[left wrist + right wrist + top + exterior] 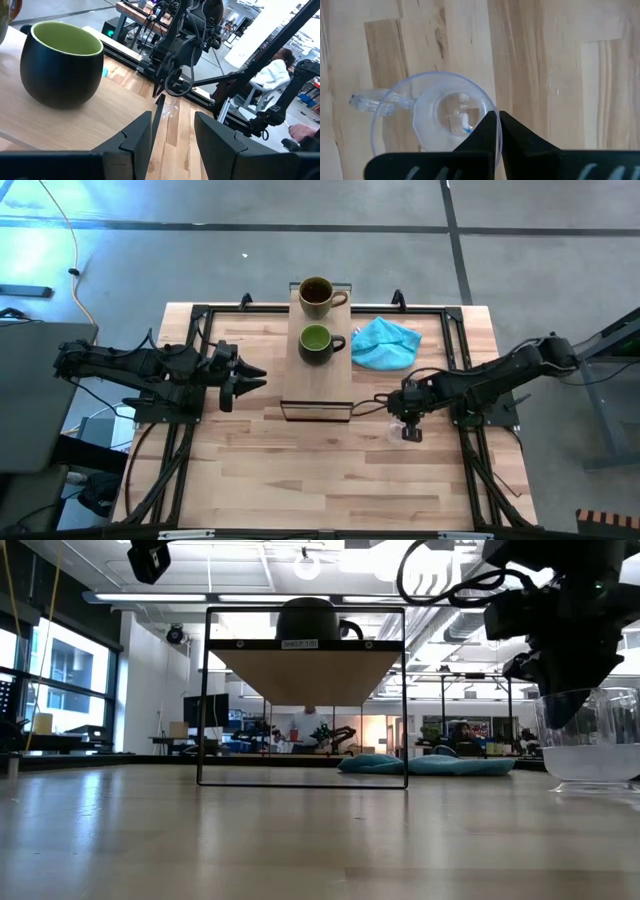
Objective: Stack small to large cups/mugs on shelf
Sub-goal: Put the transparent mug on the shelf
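Clear glass cup (432, 120) is sitting on the surface right of the shelf (316, 385), directly under the right tool (498, 120), whose fingers are shut and empty at its rim. Left tool (172, 132) is gaping open, waiting farther off beside the green mug (317, 343).

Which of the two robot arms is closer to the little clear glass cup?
The right one. The right gripper is directly over the clear glass cup, fingers shut and empty at its rim. The left gripper waits open across the shelf, beside the green mug.
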{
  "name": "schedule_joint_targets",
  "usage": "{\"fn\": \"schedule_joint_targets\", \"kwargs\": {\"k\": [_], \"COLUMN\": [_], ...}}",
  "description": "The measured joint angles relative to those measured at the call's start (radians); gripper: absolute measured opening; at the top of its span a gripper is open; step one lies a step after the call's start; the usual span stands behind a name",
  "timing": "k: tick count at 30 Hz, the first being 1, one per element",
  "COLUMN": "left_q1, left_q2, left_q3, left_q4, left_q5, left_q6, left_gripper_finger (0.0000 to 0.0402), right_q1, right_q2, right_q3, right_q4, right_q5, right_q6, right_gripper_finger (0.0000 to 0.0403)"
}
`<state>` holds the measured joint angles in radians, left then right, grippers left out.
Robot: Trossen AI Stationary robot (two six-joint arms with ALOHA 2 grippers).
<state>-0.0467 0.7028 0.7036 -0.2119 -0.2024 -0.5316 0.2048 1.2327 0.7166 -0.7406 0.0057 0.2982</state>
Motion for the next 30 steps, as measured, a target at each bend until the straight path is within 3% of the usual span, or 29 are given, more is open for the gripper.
{"fn": "schedule_joint_targets", "kwargs": {"k": [7,14,19,30], "left_q1": [0.0,0.0,0.0,0.0], "left_q2": [0.0,0.0,0.0,0.0], "left_q3": [0.0,0.0,0.0,0.0], "left_q4": [0.0,0.0,0.0,0.0], "left_q5": [0.0,0.0,0.0,0.0], "left_q6": [0.0,0.0,0.0,0.003], "left_gripper_finger": [0.0138,0.0138,0.0138,0.0138], "right_q1": [0.009,0.035,0.04,0.038], "right_q2": [0.0,0.0,0.0,0.0], "right_q3": [0.0,0.0,0.0,0.0], "right_q4": [0.002,0.012,0.013,0.028], "right_q5": [0.01,-0.015,-0.019,-0.04], "right_q6": [0.01,-0.131,-0.142,-0.117], "right_gripper_finger": [0.0,0.0,0.0002,0.0096]}}
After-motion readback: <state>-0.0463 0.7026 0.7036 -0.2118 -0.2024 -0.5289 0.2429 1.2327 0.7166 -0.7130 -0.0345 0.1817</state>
